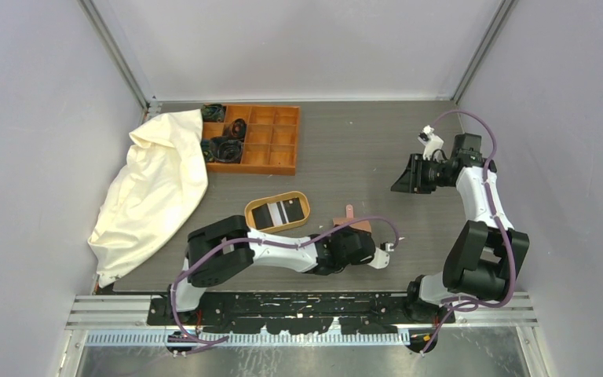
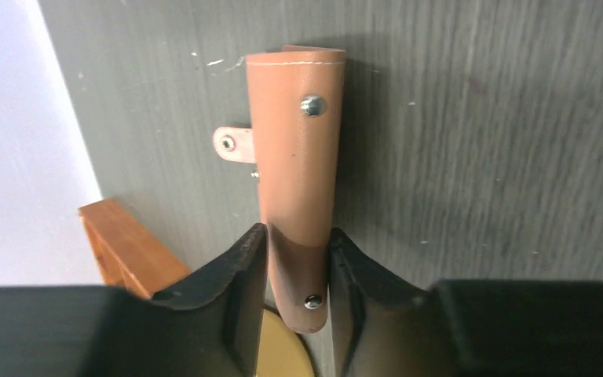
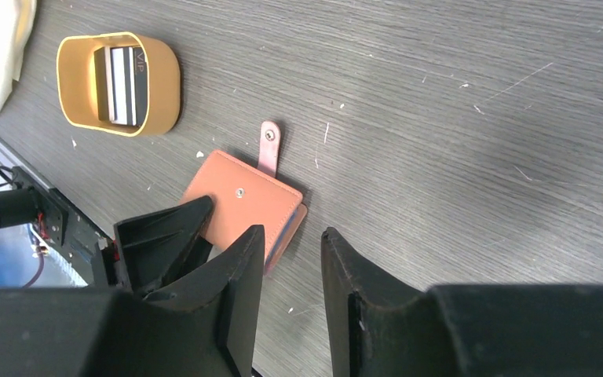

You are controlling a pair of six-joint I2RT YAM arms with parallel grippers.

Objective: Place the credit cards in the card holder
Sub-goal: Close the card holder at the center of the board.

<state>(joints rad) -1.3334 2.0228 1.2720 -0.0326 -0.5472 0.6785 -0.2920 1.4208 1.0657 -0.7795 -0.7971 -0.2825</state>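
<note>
Presently, at the front-centre of the dark grey wood-grain surface: a small reddish-brown leather card holder, folded over and resting on the surface, gaping slightly along one edge. Has a snap strap poking out on the side away from the arm bases.

Gripped at its near end by the left gripper, with the black fingers pressed against both sides of the leather cover. Shows no gap on either side in the left wrist view.

Just beside the card holder, toward the left: an oval pale wooden tray. Holds the thin rectangular plastic credit cards, dark with pale bands, one marked VIP, all lying flat within the rim and apart from both grippers.

Well off to the right and raised above the surface: the right gripper, fingers apart with open space between them. Looks down from there on the card holder and the tray.

At the far left of the surface: an orange wooden compartment box with dark round items in its left cells. Overlapped at its left edge by a crumpled cream cloth bag, which spreads toward the near left corner.
</note>
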